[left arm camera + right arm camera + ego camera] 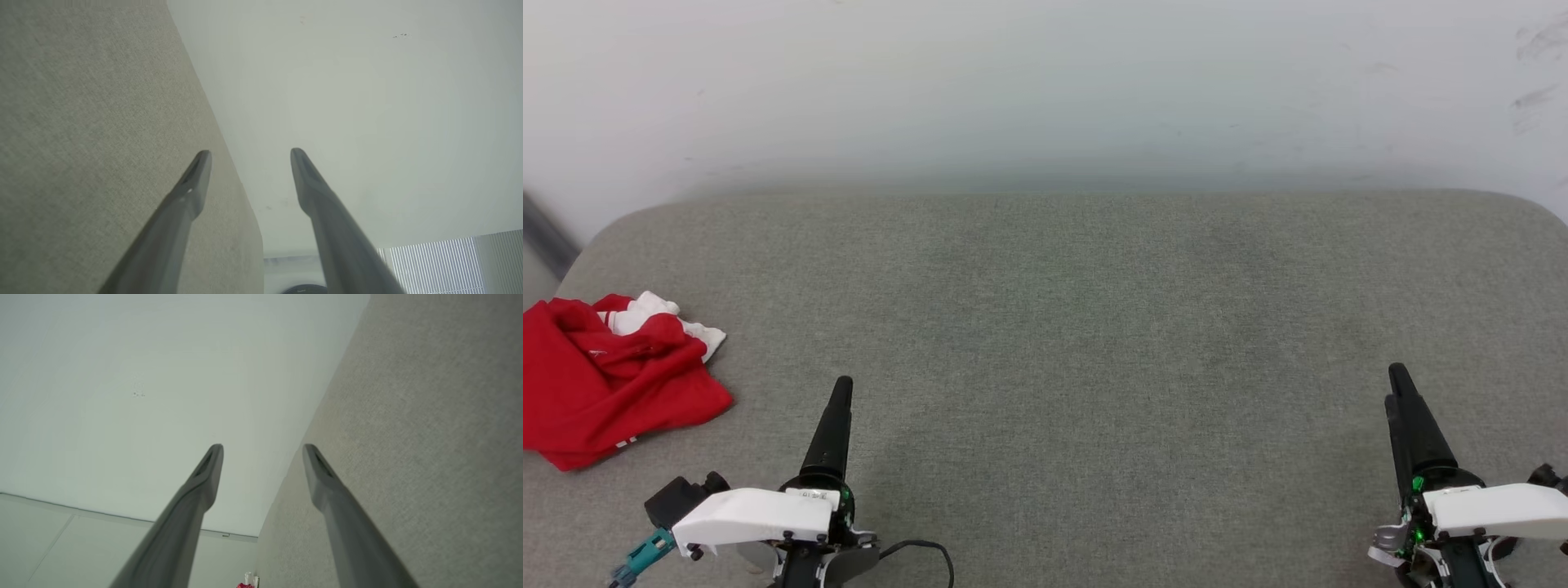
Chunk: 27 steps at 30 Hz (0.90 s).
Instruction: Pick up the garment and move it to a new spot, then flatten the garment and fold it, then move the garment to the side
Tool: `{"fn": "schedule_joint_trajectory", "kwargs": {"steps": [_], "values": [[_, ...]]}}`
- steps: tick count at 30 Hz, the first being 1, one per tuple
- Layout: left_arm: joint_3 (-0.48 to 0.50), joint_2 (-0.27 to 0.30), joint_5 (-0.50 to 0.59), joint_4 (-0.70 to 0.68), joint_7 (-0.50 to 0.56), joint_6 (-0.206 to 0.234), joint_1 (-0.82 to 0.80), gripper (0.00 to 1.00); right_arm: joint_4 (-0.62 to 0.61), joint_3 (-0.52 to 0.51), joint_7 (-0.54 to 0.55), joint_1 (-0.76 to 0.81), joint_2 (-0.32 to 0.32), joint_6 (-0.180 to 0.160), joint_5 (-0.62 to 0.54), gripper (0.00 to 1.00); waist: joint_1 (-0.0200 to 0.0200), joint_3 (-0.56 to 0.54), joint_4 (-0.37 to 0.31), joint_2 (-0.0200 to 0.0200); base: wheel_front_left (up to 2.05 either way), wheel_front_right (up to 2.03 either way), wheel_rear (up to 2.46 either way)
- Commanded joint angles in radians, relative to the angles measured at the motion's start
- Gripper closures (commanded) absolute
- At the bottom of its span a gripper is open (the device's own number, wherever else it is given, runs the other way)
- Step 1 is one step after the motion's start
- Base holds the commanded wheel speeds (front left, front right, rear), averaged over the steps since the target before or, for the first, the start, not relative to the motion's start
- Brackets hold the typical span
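Note:
The garment (609, 378) lies crumpled in a red heap with white sleeve parts showing, at the left edge of the grey fabric surface (1078, 327). My left gripper (843, 384) hovers near the front edge, to the right of the heap and apart from it. In the left wrist view my left gripper (248, 154) stands open with nothing between its fingers. At the lower right my right gripper (1398, 374) is far from the garment. My right gripper (262, 448) is open and empty, and a small bit of the red garment (244, 585) peeks at the bottom edge of that view.
A pale wall (1045, 90) rises behind the grey surface. The surface has rounded back corners and drops off at the left beside the garment. A window blind (441, 261) appears in the left wrist view. A black cable (927, 551) loops by the left wrist.

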Motion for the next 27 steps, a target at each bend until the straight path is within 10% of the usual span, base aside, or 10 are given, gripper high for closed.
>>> {"fn": "schedule_joint_trajectory", "kwargs": {"steps": [1, 27], "values": [[-0.007, 0.003, 0.099, -0.021, -0.019, 0.000, -0.032, 0.00, -0.035, 0.001, -0.020, -0.004, -0.003, 0.000, -0.106, 0.00, 0.0000, 0.000, 0.001, 0.0000, 0.00, 0.00, 0.00], [-0.083, 0.001, 0.642, -0.023, -0.111, 0.009, -0.058, 0.00, -0.077, 0.035, -0.098, -0.002, -0.001, 0.000, -0.730, 0.00, 0.0000, -0.002, 0.005, 0.0000, 0.00, 0.00, 0.00]]}}
